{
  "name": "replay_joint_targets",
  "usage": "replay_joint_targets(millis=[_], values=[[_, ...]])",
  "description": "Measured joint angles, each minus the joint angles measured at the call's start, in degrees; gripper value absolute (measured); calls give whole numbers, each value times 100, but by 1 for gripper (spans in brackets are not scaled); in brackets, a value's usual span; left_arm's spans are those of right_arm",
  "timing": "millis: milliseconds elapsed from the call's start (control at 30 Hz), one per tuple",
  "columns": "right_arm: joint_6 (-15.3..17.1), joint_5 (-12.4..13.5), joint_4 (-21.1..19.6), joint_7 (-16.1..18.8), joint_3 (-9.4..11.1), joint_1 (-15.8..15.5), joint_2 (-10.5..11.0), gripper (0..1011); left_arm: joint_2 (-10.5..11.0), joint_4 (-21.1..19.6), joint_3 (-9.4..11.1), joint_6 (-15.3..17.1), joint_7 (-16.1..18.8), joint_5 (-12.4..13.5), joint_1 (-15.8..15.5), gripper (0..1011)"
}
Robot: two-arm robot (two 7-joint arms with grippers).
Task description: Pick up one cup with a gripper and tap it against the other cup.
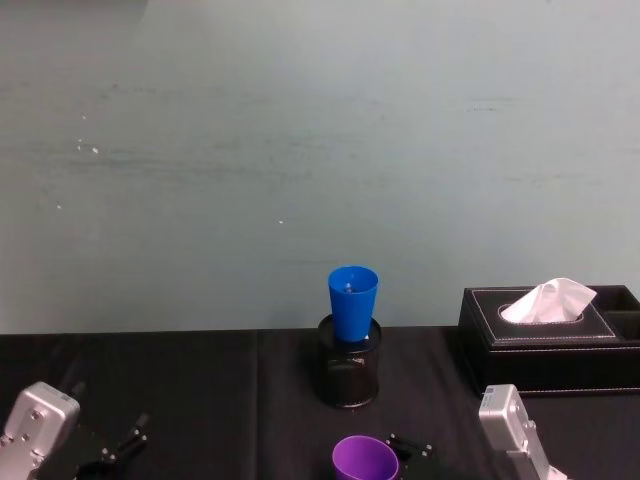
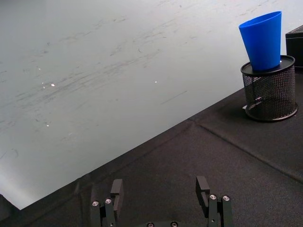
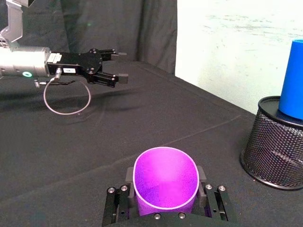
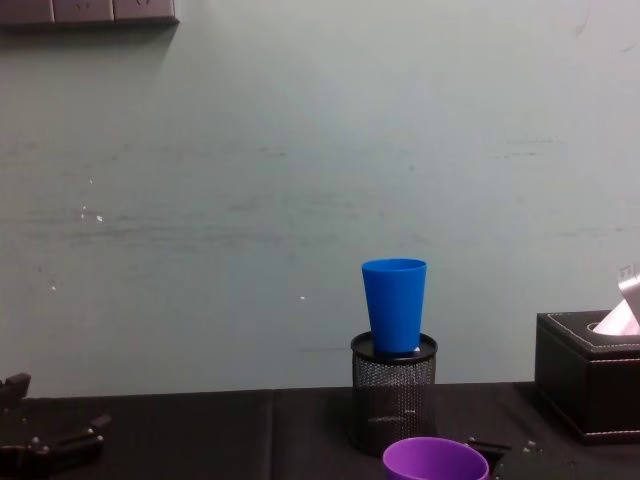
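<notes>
The purple cup (image 3: 165, 179) stands mouth up between the fingers of my right gripper (image 3: 165, 189), which is shut on it, low near the table's front edge (image 1: 365, 460). The blue cup (image 1: 352, 300) sits upright on the flat, closed top of a black mesh holder (image 1: 348, 375) behind it, well apart from the purple cup (image 4: 435, 460). In the right wrist view the blue cup (image 3: 293, 80) and the holder (image 3: 277, 151) are off to one side. My left gripper (image 2: 160, 187) is open with nothing between its fingers at the front left (image 1: 120, 445), far from both cups.
A black tissue box (image 1: 550, 340) with a white tissue stands at the right, beside the mesh holder. A thin cable loop (image 3: 66, 101) hangs under the left arm. Black cloth (image 2: 189, 156) covers the table, and a pale wall rises behind it.
</notes>
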Motion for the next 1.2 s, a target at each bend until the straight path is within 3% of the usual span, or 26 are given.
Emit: replay_joint_targets(millis=[967, 1200], values=[[-2, 22, 15, 88, -2, 60, -9, 723, 0, 0, 0, 0, 0, 0, 0, 1000], [189, 95, -240, 133, 4, 94, 92, 723, 0, 0, 0, 0, 0, 0, 0, 1000]])
